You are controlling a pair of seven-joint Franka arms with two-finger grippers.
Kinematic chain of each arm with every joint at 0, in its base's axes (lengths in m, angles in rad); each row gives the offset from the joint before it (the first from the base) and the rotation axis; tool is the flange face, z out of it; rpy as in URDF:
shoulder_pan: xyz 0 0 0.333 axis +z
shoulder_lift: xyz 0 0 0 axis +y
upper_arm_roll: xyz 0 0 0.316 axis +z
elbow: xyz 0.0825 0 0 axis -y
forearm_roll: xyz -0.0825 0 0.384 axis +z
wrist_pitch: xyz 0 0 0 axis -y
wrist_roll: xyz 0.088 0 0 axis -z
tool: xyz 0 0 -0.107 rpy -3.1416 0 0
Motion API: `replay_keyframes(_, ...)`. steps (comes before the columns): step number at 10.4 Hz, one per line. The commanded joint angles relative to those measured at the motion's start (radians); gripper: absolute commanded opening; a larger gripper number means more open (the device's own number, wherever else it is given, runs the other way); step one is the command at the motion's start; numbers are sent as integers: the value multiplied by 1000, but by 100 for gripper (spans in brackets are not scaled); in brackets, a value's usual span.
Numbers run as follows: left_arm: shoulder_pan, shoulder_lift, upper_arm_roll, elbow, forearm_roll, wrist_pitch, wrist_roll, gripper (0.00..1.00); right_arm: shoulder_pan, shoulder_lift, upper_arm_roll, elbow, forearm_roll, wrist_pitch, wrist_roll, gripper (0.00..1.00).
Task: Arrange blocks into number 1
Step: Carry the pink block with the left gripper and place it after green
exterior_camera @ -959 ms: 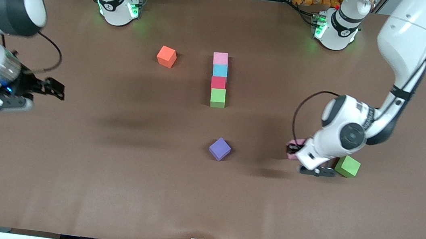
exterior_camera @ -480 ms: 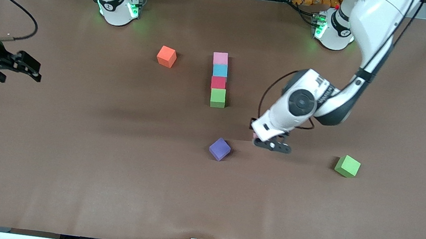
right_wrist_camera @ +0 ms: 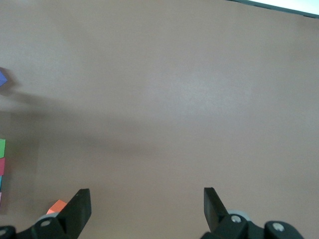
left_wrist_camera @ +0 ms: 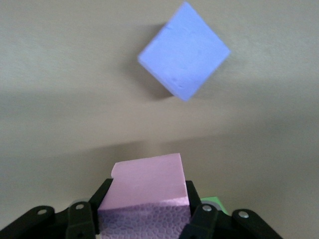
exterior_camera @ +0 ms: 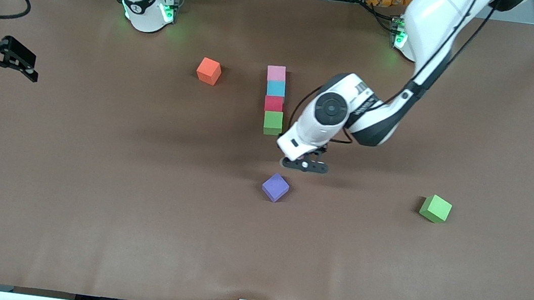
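Note:
Four blocks lie in a touching line at mid-table: pink, light blue, red and green, the green one nearest the front camera. My left gripper is over the table between that green block and the purple cube. It is shut on the second pink block, which the hand hides in the front view. The purple cube shows in the left wrist view. My right gripper waits open at the right arm's end of the table, fingers wide apart with nothing between them.
An orange cube sits beside the line, toward the right arm's end. A second green cube lies toward the left arm's end, nearer the front camera. The table's brown surface is bare near the front camera.
My left arm has carried the pink block from beside the loose green cube to near the line's green end. My right gripper has drawn back toward the table's edge.

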Motion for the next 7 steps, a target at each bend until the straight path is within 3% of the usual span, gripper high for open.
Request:
replay_keyframes(1, -67, 73, 44, 99, -45, -6, -18, 0, -2, 6, -2, 21, 3, -43, -10, 100)
replay_keyframes(7, -148, 128, 73, 112, -44, 15, -9, 0, -9, 15, -3, 17, 3, 4, 58, 100)
